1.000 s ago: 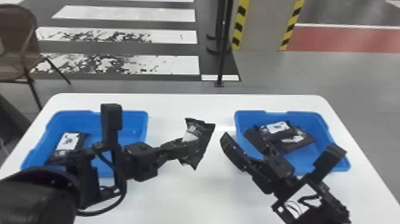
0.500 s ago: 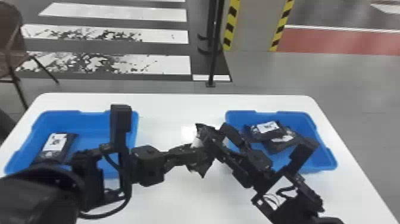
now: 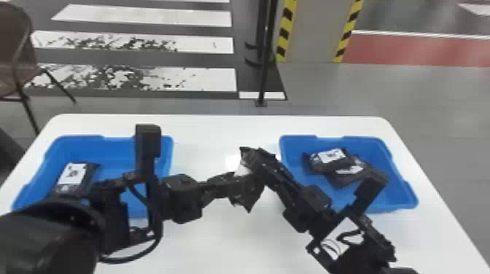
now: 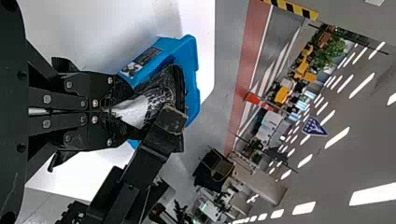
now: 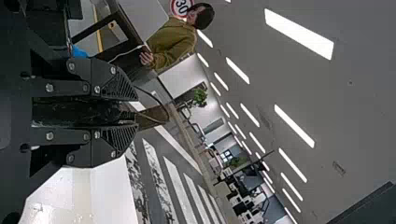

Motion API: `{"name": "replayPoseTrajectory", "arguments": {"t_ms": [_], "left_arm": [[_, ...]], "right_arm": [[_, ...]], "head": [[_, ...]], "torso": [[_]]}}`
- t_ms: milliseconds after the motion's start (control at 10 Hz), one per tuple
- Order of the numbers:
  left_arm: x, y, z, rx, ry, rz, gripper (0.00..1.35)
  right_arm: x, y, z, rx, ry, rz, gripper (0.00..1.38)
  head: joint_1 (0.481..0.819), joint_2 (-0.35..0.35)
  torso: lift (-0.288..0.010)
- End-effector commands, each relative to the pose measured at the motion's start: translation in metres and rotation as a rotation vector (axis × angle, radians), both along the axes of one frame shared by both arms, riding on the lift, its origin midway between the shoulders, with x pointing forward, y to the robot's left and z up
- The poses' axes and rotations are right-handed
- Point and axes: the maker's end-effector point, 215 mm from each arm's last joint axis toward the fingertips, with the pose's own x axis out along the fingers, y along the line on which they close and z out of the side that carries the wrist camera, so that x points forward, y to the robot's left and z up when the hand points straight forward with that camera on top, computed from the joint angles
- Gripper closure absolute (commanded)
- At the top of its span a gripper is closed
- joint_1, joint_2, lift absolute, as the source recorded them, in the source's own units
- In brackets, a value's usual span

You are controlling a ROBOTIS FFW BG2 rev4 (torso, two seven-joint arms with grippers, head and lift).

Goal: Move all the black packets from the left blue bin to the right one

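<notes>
My left gripper (image 3: 235, 179) is shut on a black packet (image 3: 251, 199) above the table between the bins; in the left wrist view the left gripper (image 4: 122, 112) pinches the white part of the packet (image 4: 162, 94). My right gripper (image 3: 257, 158) is at the packet's far upper side, a finger overlapping it. In the right wrist view the right gripper (image 5: 134, 113) is nearly shut, fingers close together with the dark packet (image 5: 77, 112) between them. One packet (image 3: 72, 176) lies in the left blue bin (image 3: 116, 151). Two overlapping packets (image 3: 329, 156) lie in the right blue bin (image 3: 392, 186).
Both bins rest on a white table (image 3: 222, 240), one toward each side. The left arm covers the near right part of the left bin, and the right arm crosses the near left corner of the right bin. A chair (image 3: 18, 62) and a black post (image 3: 265, 65) stand beyond the table.
The right gripper has moved left from beside the right bin to the held packet and now overlaps it. The left gripper kept its hold. The head view has shifted slightly.
</notes>
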Motion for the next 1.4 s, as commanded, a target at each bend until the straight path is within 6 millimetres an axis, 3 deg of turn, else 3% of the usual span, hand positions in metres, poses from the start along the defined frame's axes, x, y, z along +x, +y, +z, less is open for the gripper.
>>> {"name": "replayPoseTrajectory", "arguments": {"t_ms": [0,100,200,300,500,800,1000,1200,1300], "left_arm": [[0.004,0.002,0.005,-0.017,-0.008,0.014,1.14],[0.006,0.003,0.008,-0.054,-0.008,0.032,0.9],[0.007,0.009,0.005,-0.066,0.0,0.055,0.44],[0.008,0.016,0.004,-0.074,-0.005,0.08,0.11],[0.007,0.027,0.01,-0.122,-0.03,0.124,0.14],[-0.012,0.097,0.031,-0.101,-0.104,0.316,0.14],[-0.029,0.136,0.038,-0.066,-0.127,0.428,0.14],[-0.041,0.143,0.06,-0.065,-0.183,0.474,0.14],[-0.046,0.15,0.069,-0.063,-0.203,0.507,0.14]], "right_arm": [[-0.001,0.003,0.003,0.014,-0.001,0.007,1.28],[-0.001,0.003,0.004,0.02,0.0,0.009,1.28],[0.001,0.001,0.005,0.028,0.001,0.005,1.28],[0.009,-0.008,0.003,0.026,0.002,-0.01,1.28],[0.035,-0.046,-0.005,-0.024,-0.003,-0.072,1.28],[0.079,-0.137,-0.029,-0.181,0.011,-0.229,1.28],[0.103,-0.202,-0.065,-0.305,0.068,-0.33,1.28],[0.107,-0.27,-0.103,-0.408,0.15,-0.449,1.28],[0.103,-0.283,-0.116,-0.43,0.179,-0.473,1.17]], "head": [[0.695,-0.069],[0.695,-0.064],[0.695,-0.062],[0.695,-0.058],[0.695,-0.06],[0.695,-0.099],[0.695,-0.111],[0.695,-0.142],[0.695,-0.179]], "torso": [[-0.14],[-0.14],[-0.14],[-0.14],[-0.14],[-0.14],[-0.14],[-0.14],[-0.14]]}}
